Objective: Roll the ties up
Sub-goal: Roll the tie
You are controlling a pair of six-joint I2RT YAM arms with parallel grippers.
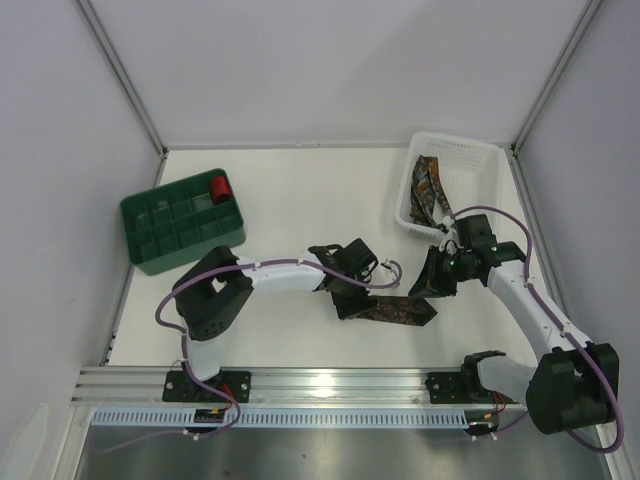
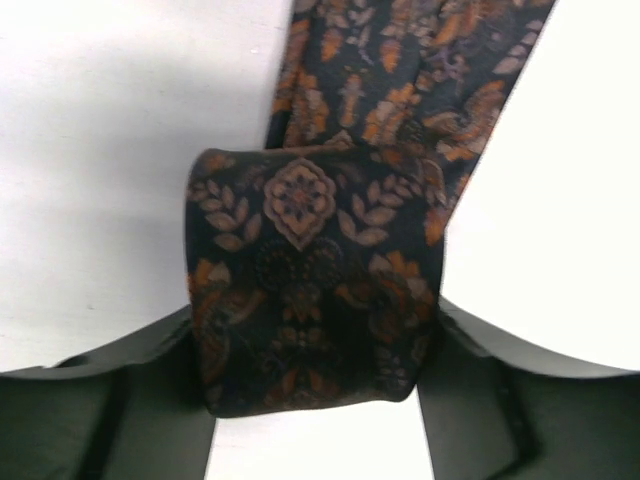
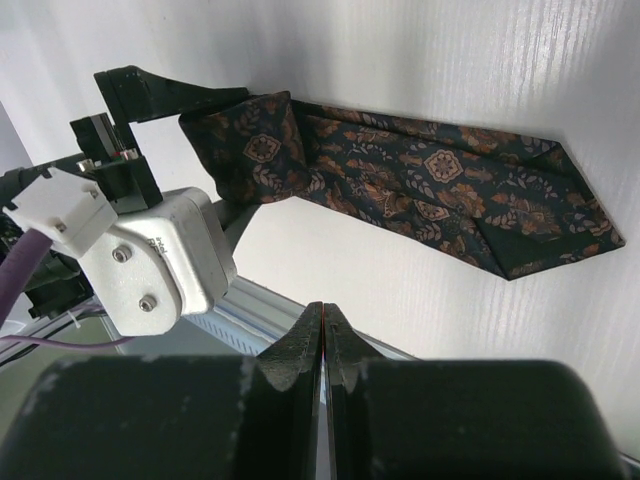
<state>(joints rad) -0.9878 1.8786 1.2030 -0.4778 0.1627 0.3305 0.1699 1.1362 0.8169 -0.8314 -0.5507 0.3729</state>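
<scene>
Looking down from the overhead camera, the tie [image 1: 398,309] lies flat on the white table [image 1: 300,200] at about 5 o'clock from the table's middle, between the two arms. One end is wound into a short fat roll, and the loose length runs off toward 3 o'clock to a broad pointed tip.

Over to the left gripper [image 2: 315,345]: its jaws stand fairly wide, and that roll sits right between them. Both fingers [image 2: 120,400] are opening away from its sides, so it is letting go of the tie's rolled end.

The right gripper [image 3: 322,312] hangs at 1 o'clock from the tie's pointed end, near it. Its fingers are pinched tight together with nothing between them, clear above the table.

Up at 2 o'clock sits a white basket [image 1: 482,160] with a second tie [image 1: 430,186] in the same dark orange-brown pattern bunched against its left side. Far across at 9 o'clock is a green tray [image 1: 160,240] of compartments, with a small red roll [image 1: 220,186] in a back compartment at its right end.
</scene>
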